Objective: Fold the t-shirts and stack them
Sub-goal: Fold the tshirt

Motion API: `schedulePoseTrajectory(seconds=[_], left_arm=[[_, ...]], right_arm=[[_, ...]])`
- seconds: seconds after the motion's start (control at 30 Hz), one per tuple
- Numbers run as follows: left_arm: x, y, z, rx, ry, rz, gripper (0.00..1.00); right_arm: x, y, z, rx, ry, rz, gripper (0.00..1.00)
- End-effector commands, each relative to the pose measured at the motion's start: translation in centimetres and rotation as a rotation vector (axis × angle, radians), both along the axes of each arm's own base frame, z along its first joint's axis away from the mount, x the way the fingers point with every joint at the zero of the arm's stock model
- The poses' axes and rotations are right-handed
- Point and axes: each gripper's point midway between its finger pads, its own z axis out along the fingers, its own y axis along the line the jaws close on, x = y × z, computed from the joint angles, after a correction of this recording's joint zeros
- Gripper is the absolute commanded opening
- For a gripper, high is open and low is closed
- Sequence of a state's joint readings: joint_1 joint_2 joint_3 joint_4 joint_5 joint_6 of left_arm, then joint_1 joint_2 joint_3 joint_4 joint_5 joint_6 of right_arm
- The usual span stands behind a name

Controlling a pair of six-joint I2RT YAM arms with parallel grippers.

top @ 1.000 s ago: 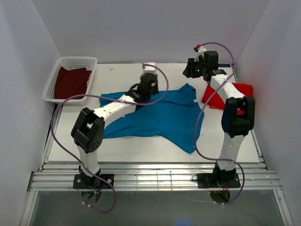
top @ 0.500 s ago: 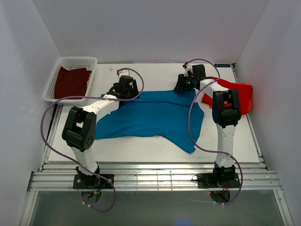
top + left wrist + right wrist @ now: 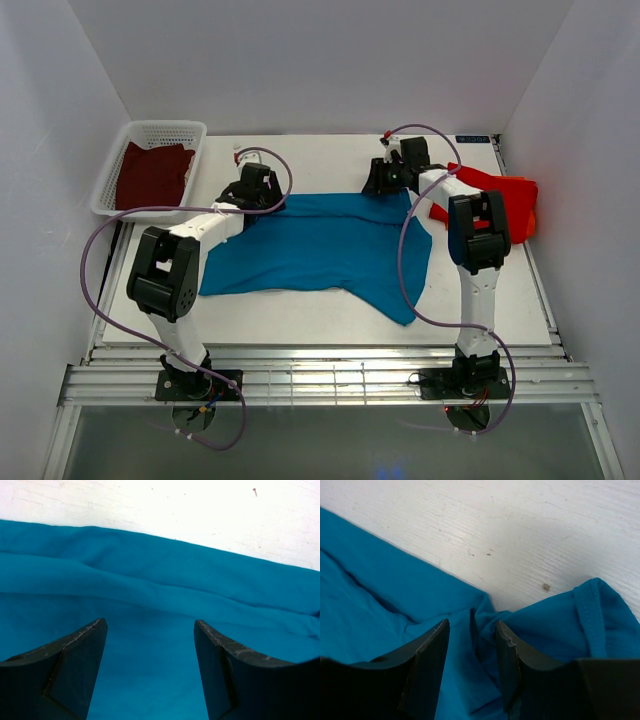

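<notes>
Worktop (image 3: 300,305) carries teal t-shirt (image 3: 320,245), spread flat, its long axis running from one tool to the other. Its far edge lies under both.

Red-orange t-shirt (image 3: 505,195) sits just outboard of right tool (image 3: 471,627). Basket (image 3: 165,127) with maroon t-shirt (image 3: 150,175) sits outboard of left tool (image 3: 150,627).

We see left tool gaping wide, empty, over cloth. Right tool is part-open, straddling a corner pucker; we judge it not yet pinched. Nothing obstructs.

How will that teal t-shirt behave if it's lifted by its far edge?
Probably floppy: the teal t-shirt lies flat with soft ridges, and a pucker sits between the fingers of the right gripper. Lifted there, it would likely sag and drape between grip points. It looks thin, so probably light.
</notes>
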State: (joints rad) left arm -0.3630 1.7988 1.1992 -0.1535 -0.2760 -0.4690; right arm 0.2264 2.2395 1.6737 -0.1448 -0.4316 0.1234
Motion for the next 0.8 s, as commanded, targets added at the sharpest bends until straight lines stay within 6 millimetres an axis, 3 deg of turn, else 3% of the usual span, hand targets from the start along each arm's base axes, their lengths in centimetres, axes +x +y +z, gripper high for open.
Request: schedulePoseTrajectory(seconds=[0.0,0.13,0.3,0.43,0.5,0.6,0.77], left_arm=[[-0.2,0.2,2.1,-0.034,-0.044,0.002,0.81],[-0.2,0.3,2.0,-0.037,-0.040,0.003,0.81],[-0.3,0.7,2.4,-0.033,-0.051,0.017,0.80],[0.3,1.6,3.3,-0.042,-0.091,0.037,0.80],[1.0,2.2,4.1,-0.058,-0.105,0.050,0.80],[1.4,2.8,4.3,-0.062,-0.105,0.065,0.79],[0.9,4.0,4.3,-0.065,-0.111,0.088,0.79]], right_arm=[[1.1,0.5,5.4,-0.002,-0.154,-0.014,0.48],[1.6,0.1,6.5,-0.050,-0.201,-0.050,0.48],[1.8,-1.5,3.9,-0.152,-0.144,-0.089,0.48],[0.8,-2.9,2.3,-0.197,-0.119,-0.125,0.34],[0.7,-3.3,2.6,-0.201,-0.130,-0.141,0.21],[0.6,-3.4,2.4,-0.199,-0.130,-0.140,0.11],[1.0,-3.9,2.0,-0.207,-0.125,-0.170,0.09]])
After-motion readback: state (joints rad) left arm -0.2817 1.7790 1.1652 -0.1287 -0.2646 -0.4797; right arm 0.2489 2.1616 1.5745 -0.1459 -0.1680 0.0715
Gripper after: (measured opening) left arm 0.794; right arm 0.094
